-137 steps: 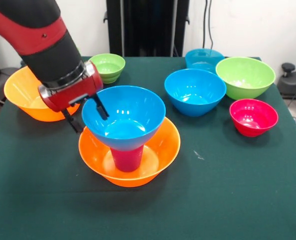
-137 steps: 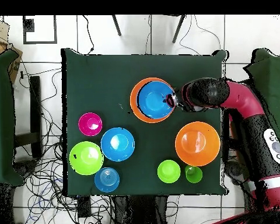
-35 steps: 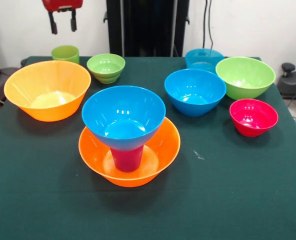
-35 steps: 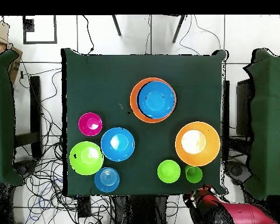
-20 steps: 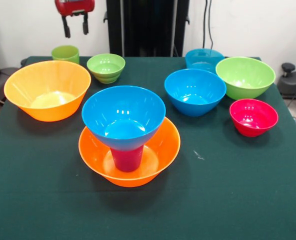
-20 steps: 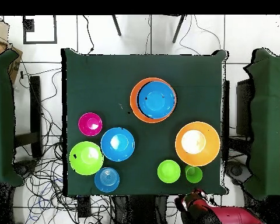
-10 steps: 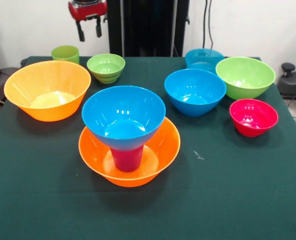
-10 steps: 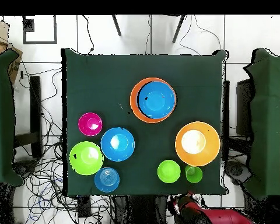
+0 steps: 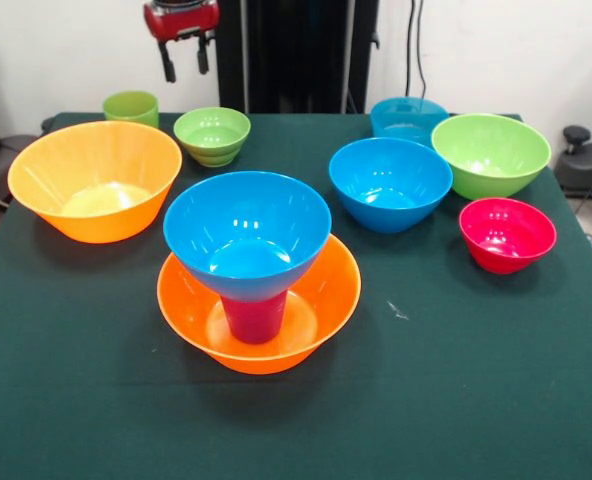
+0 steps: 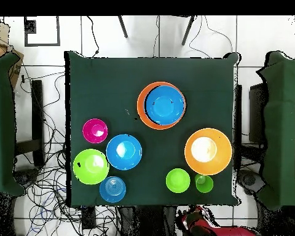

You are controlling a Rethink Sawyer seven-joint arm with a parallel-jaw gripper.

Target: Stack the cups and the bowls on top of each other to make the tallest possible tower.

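The tower stands at the table's middle: a blue bowl (image 9: 247, 235) sits on the purple-magenta cup (image 9: 254, 318), which stands inside an orange bowl (image 9: 316, 300). It also shows in the overhead view (image 10: 164, 104). My gripper (image 9: 184, 60) hangs open and empty above the table's far edge, behind the light green cup (image 9: 131, 107) and a small lime bowl (image 9: 212, 135). It also shows in the overhead view (image 10: 190, 218). The second orange bowl (image 9: 94, 180) stands alone at the left.
A blue bowl (image 9: 390, 183), a large lime bowl (image 9: 490, 153), a teal bowl (image 9: 408, 118) and a red-pink bowl (image 9: 506, 233) stand at the right on the dark green table (image 9: 456, 380). The black pedestal (image 9: 296, 55) stands behind.
My gripper has moved back from the tower to the table's far edge, still open and empty. The bowls, cups and tower have not moved.
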